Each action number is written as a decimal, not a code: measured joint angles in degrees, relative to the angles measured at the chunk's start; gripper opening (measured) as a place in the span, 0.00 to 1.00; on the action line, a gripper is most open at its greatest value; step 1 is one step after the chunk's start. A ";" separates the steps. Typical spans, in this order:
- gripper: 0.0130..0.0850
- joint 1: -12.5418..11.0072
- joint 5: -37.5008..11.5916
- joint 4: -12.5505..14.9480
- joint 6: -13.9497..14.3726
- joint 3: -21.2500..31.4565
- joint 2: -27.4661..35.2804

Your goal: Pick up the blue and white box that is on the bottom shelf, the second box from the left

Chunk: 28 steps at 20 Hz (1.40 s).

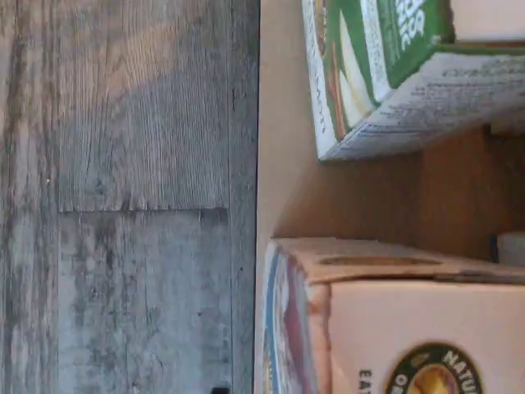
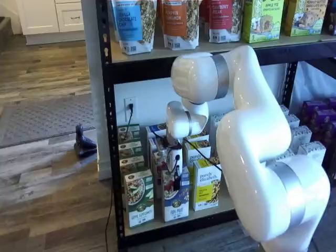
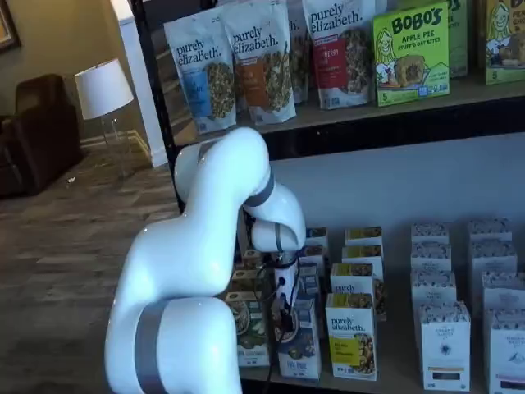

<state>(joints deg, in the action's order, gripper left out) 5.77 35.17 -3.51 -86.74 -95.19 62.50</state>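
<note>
In front of the blue and white box (image 2: 176, 197), the black fingers (image 2: 177, 181) hang; their spread is unclear.

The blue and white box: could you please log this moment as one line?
stage: approach | gripper: in front of blue and white box, state unclear | box: upright on bottom shelf

The bottom shelf (image 2: 220, 206) is being occupied by the blue and white box (image 2: 175, 197), a green-and-white carton (image 2: 139, 199) and a yellow carton (image 2: 206, 186).
</note>
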 joint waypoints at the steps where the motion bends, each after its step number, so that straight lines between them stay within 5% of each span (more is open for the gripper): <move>1: 1.00 0.04 -0.06 -0.10 -0.04 -0.03 0.06; 3: 1.00 0.09 0.02 -0.10 0.01 -0.16 0.15; 8: 0.78 0.18 -0.17 0.47 0.57 -0.12 0.26; 22: 0.78 0.35 -0.90 1.19 1.32 0.07 0.64; 28: 0.56 0.23 -0.73 1.38 1.37 0.07 0.66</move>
<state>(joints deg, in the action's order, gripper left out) 6.00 34.44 -2.12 -85.37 -95.11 63.16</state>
